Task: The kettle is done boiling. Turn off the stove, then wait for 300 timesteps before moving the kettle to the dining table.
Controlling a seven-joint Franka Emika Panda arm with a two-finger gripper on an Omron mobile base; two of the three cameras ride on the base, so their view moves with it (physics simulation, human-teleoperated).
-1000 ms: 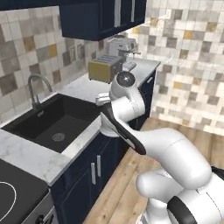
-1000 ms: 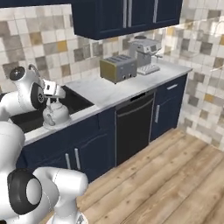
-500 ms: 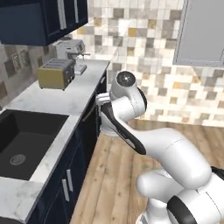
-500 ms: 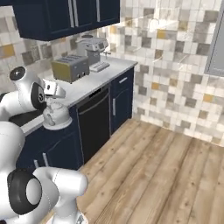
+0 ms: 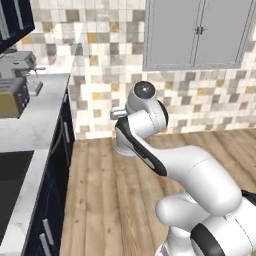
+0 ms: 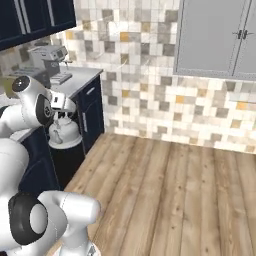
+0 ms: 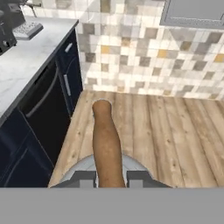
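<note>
The silver-grey kettle (image 6: pixel 64 133) hangs in the air off the end of the counter, above the wooden floor. My gripper (image 6: pixel 65 114) is shut on its arched brown handle (image 7: pixel 106 146) from above. In the hand view the gripper (image 7: pixel 111 179) straddles the handle, with the rounded metal body (image 7: pixel 82 166) just under the fingertips (image 7: pixel 84 178). From the left base side the kettle (image 5: pixel 125 148) peeks out behind my forearm, low against the tiled wall. The stove and the dining table are out of view.
A marble counter (image 5: pixel 35 127) on navy cabinets (image 6: pixel 92 112) runs along the left, carrying a toaster (image 5: pixel 11 97), a coffee machine (image 6: pixel 50 62) and a dark sink (image 5: pixel 9 182). Wooden floor (image 6: pixel 170 190) stretches right to a tiled wall with grey cupboard doors (image 5: pixel 195 32).
The whole picture has swung: the base has turned right, so the counter and sink slid off to the left. The kettle stays gripped in the same place relative to the arm.
</note>
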